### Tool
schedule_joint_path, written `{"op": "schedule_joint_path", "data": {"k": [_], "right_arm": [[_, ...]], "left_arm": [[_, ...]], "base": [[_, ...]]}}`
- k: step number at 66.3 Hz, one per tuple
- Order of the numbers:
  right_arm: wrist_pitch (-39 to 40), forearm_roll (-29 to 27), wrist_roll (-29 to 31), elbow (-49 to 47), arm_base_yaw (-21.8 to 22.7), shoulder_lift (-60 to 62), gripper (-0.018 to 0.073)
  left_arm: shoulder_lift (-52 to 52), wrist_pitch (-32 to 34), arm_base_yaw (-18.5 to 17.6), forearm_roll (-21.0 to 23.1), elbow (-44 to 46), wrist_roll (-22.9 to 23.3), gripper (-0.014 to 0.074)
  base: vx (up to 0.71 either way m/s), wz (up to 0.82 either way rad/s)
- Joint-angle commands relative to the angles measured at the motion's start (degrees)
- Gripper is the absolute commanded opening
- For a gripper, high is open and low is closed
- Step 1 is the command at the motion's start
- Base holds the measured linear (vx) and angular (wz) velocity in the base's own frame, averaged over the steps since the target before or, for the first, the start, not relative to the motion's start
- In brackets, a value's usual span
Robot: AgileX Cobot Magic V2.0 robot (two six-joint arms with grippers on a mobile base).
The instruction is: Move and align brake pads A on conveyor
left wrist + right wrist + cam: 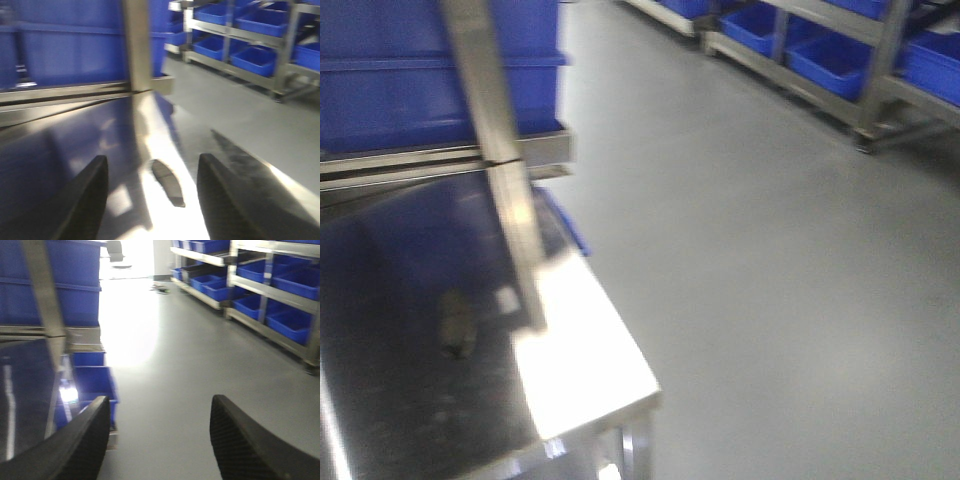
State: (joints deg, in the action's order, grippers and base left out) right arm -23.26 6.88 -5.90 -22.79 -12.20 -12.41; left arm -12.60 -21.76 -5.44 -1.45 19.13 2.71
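One brake pad (168,182) is seen lying flat on the shiny steel table (75,145), between the spread, empty fingers of the left gripper (154,159). The right gripper (160,399) is held equally wide and empty over the floor (200,355). No conveyor is shown. With the views blurred, the thin pad could be pushed across the slick steel instead of being gripped.

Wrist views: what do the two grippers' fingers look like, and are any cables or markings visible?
Left gripper and right gripper look alike: each shows two broad black fingers with rounded tips. The right fingers carry a fine dotted grip texture; the left fingers are too blurred to tell. No cables, markings or arm links show.
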Motion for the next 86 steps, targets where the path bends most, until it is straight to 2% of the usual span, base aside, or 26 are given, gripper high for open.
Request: {"op": "schedule_joint_path", "data": {"k": [1,19,45,86], "right_arm": [[4.28,0.61,0.01,-1.50,0.21,-0.65,0.0433],[4.28,0.61,0.01,-1.50,0.21,-0.65,0.0433],[4.28,0.61,0.01,-1.50,0.21,-0.65,0.0433],[4.28,0.61,0.01,-1.50,0.21,-0.65,0.0433]], "left_arm": [[-0.61,4.41,-0.38,0.08,1.39,-0.13,0.0394],[-0.61,4.41,-0.38,0.08,1.39,-0.13,0.0394],[-0.61,4.41,-0.38,0.08,1.39,-0.13,0.0394],[-0.61,4.41,-0.38,0.08,1.39,-0.13,0.0394]], "base": [[0.15,0.98],[0.13,0.82],[0.08,0.54],[0.01,0.05]]}}
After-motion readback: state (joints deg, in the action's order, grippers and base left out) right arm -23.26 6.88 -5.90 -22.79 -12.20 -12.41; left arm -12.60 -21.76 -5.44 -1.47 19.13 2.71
